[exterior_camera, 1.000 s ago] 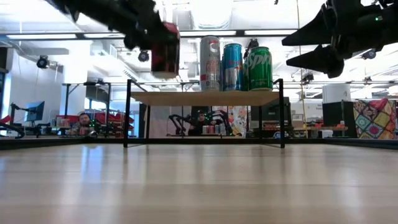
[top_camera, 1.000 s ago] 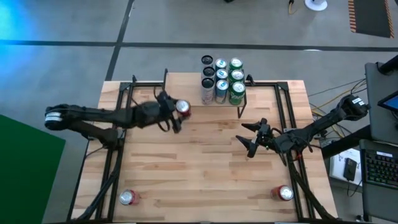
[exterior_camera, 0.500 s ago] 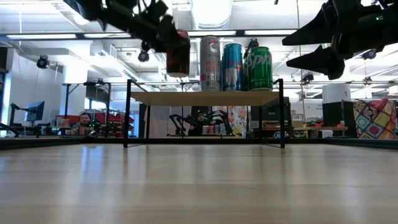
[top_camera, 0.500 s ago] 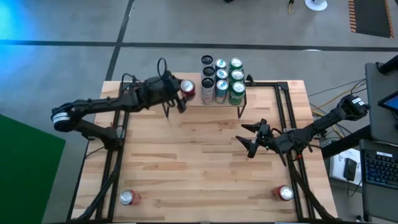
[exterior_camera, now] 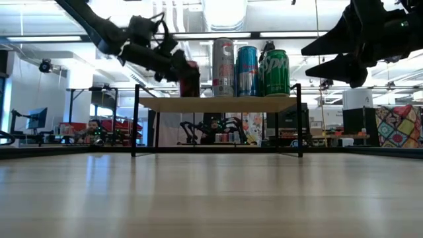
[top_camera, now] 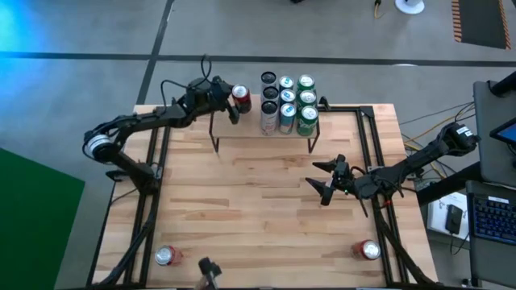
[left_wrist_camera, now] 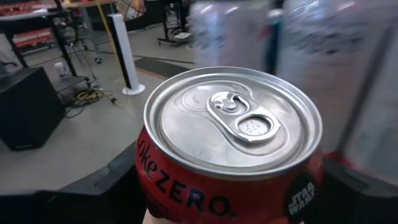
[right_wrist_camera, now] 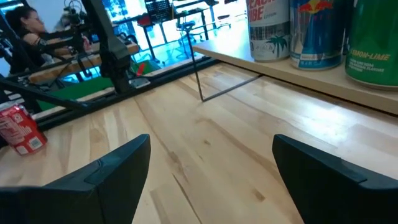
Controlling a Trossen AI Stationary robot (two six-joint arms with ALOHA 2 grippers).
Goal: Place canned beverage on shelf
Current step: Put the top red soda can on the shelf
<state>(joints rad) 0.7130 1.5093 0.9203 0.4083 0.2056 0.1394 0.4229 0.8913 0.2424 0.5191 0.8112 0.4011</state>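
I have the left gripper (top_camera: 234,103) clamped round a red cola can (top_camera: 240,98), upright over the open left end of the shelf (exterior_camera: 218,104), just beside the cans already standing there (top_camera: 288,103), so it can go straight down into the free spot. My right gripper (top_camera: 324,184) waits mid-table with fingers spread and empty, clear of the work

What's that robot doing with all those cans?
The left pincer holds a red can at the shelf, beside the cans already standing there. It hasn't let go. The right pincer waits open above the table. Two more red cans sit near the table's front edge.
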